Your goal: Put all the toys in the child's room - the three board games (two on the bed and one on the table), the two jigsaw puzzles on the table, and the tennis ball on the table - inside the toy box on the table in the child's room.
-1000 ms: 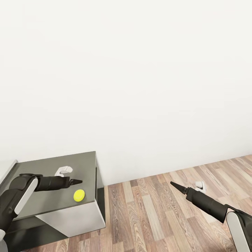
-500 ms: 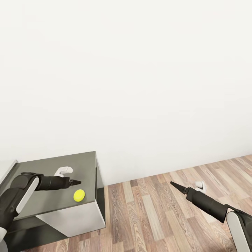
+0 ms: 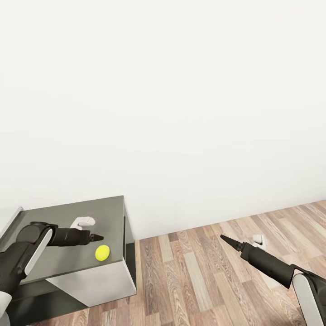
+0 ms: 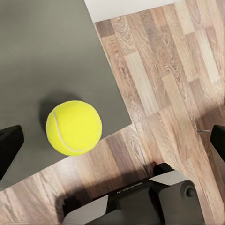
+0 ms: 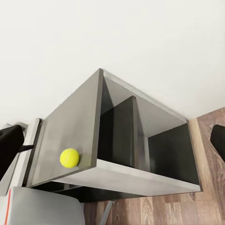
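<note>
The left end effector (image 3: pixel 97 237) hovered spread wide and empty above the tennis ball (image 3: pixel 103 252) on the bench (image 3: pixel 54 217), the ball at its 8 o'clock, while the right end effector (image 3: pixel 223 237), fingers apart, held nothing.

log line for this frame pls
phase: reach for ball | left gripper: open, above ball | ball: on dark desk corner | right gripper: idle over floor
</note>
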Controlling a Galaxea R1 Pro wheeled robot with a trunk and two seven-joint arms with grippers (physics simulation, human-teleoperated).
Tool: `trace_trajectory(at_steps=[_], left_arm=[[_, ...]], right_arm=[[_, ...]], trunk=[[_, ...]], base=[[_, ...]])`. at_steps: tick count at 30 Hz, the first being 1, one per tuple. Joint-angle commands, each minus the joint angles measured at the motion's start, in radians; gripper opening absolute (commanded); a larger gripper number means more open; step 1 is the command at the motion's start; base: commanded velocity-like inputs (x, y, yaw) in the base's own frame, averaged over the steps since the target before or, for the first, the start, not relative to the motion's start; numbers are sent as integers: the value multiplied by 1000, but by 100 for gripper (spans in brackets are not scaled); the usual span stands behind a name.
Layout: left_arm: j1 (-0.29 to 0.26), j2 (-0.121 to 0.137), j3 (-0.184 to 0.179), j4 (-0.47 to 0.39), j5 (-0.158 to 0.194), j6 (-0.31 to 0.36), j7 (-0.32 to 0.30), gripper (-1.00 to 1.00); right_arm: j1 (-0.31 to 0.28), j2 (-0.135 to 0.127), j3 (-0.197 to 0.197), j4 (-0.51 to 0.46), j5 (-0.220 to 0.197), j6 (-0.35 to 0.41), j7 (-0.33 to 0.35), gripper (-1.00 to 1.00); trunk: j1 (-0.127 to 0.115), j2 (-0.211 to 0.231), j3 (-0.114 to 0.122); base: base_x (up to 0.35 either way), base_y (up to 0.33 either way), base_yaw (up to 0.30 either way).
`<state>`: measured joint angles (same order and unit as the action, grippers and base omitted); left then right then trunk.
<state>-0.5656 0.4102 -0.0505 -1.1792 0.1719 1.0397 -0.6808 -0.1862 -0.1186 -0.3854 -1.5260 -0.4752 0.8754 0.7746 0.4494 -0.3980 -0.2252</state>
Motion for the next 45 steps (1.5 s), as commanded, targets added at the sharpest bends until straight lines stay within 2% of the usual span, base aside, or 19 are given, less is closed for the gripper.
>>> trace_trajectory(at_steps=[1,6,11,12,15,21,22,30,35,45], left_arm=[[-1,0,-1,0,0,7,5,100],[-11,-19,0,3,-36,7,12,100],[-30,-41,2,8,-74,7,48,100],[-36,-55,2,12,-90,7,73,100],[-41,-79,4,16,-110,7,112,100],[-47,-119,5,20,-127,7,183,100],[-48,-133,6,22,-129,7,204,100],[-52,-173,6,61,-133,7,286,100],[-59,-182,5,91,-133,7,307,100],[-118,-187,3,206,-136,6,320,100]], right_arm=[[-1,0,-1,0,0,5,3,100],[-1,0,-1,0,0,5,4,100],[-1,0,-1,0,0,5,3,100],[-1,1,-1,0,0,5,3,100],[-1,1,-1,0,0,5,3,100],[-2,2,-1,0,0,5,3,100],[-1,2,-1,0,0,5,3,100],[-1,2,-1,1,0,5,3,100],[-1,2,-1,1,0,5,3,100],[-1,2,0,1,0,5,3,100]], trunk=[[1,-2,-2],[1,-2,-2],[1,-2,-2],[1,-2,-2],[1,-2,-2],[1,-2,-2],[1,-2,-2],[1,-2,-2],[1,-2,-2],[1,-2,-2]], base=[[0,0,0],[0,0,0],[0,0,0],[0,0,0],[0,0,0],[0,0,0],[0,0,0],[0,0,0],[0,0,0],[0,0,0]])
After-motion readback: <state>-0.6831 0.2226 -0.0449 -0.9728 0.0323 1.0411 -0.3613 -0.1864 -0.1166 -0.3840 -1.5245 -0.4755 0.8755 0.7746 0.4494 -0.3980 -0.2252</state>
